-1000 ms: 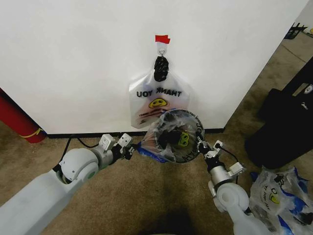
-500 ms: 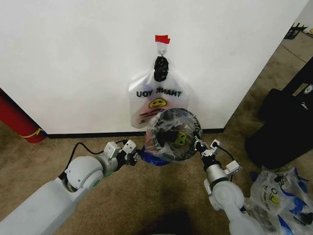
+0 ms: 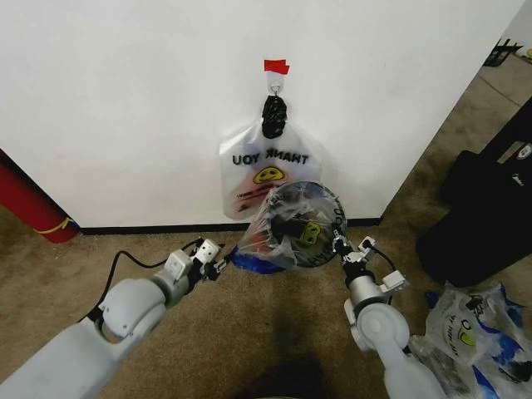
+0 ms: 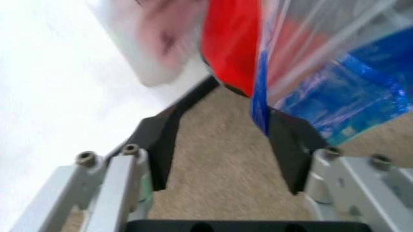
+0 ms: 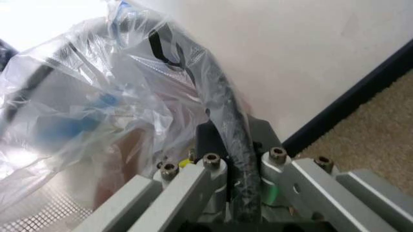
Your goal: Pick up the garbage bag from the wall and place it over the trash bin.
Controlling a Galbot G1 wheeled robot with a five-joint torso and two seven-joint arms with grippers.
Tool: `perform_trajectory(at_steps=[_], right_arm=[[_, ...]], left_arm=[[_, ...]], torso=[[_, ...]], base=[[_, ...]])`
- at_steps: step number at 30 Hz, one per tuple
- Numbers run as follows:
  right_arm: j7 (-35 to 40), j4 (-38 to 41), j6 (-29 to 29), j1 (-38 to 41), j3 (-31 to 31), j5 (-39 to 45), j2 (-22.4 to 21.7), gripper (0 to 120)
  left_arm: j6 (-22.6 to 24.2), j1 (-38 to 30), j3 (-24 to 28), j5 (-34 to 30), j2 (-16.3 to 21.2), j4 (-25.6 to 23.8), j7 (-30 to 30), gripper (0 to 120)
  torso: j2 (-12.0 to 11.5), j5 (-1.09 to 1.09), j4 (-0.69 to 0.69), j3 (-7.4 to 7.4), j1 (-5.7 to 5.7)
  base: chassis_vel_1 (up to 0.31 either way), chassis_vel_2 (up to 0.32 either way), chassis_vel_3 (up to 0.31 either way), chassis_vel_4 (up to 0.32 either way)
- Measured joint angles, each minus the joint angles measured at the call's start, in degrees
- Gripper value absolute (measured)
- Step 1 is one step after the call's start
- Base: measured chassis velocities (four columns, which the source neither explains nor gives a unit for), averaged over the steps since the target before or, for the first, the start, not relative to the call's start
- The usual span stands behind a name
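Note:
The garbage bag [image 3: 278, 237] is draped over the trash bin [image 3: 328, 199], a black mesh bin standing against the wall [image 3: 125, 100]. Its blue edge hangs down the bin's left side. My left gripper [image 3: 218, 264] hovers low just left of that edge. In the left wrist view my left gripper [image 4: 219, 125] is open, and the bag's blue strip [image 4: 260, 96] hangs by one finger in front of the bin's red base [image 4: 229, 43]. My right gripper [image 3: 339, 243] is at the bin's right rim. In the right wrist view my right gripper [image 5: 232, 130] is shut on the bag's plastic [image 5: 96, 96] over the black rim.
A second bag with mirrored lettering [image 3: 266, 174] hangs from the hook [image 3: 274, 86] under red tape, right behind the bin. A black case [image 3: 482, 216] and a bundle of clear bags [image 3: 474, 332] lie at the right. A red cylinder [image 3: 25, 208] leans at the left.
My left gripper has drawn back a little to the left and lower, away from the bag's blue edge. My right gripper stays at the rim, and the bin has stayed about in place.

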Motion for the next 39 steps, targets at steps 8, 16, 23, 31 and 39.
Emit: perform_trajectory(at_steps=[8, 16, 23, 31, 39], right_arm=[[0.3, -0.2, -0.4, -0.4, 0.3, 0.1, -0.3, 0], [1.4, 0.8, -0.7, -0.2, 0.0, 0.8, 0.3, 0], [1.5, 2.8, -0.8, -1.4, -0.2, 0.9, 0.5, 0], [1.5, 4.0, -0.9, -2.3, -0.4, 0.7, 0.5, 0], [1.9, 5.5, -1.1, -2.5, -1.3, 0.3, 1.1, 0]], left_arm=[[-8.0, 2.5, -2.1, -7.6, -1.5, -2.0, -4.7, 87], [3.8, 5.5, -1.8, -22.7, -2.9, -6.9, -4.2, 100], [5.6, 3.9, -0.6, -25.9, -7.4, -3.7, -9.4, 100], [7.5, 1.7, -1.4, -36.5, -11.2, -1.5, -18.2, 100], [7.7, 1.4, -0.8, -36.4, -13.4, 0.3, -19.1, 93]], torso=[[0.0, 0.0, -0.02, 0.0, 0.0], [0.0, 0.01, 0.01, -0.01, 0.0], [0.0, 0.0, -0.01, -0.01, 0.0], [0.0, 0.0, -0.01, -0.01, 0.0], [0.0, 0.01, 0.01, 0.0, 0.0]], base=[[0.0, 0.0, 0.0, 0.0], [0.0, 0.0, 0.0, 0.0], [0.0, 0.0, 0.0, 0.0], [0.0, 0.0, 0.0, 0.0], [0.0, 0.0, 0.0, 0.0]])
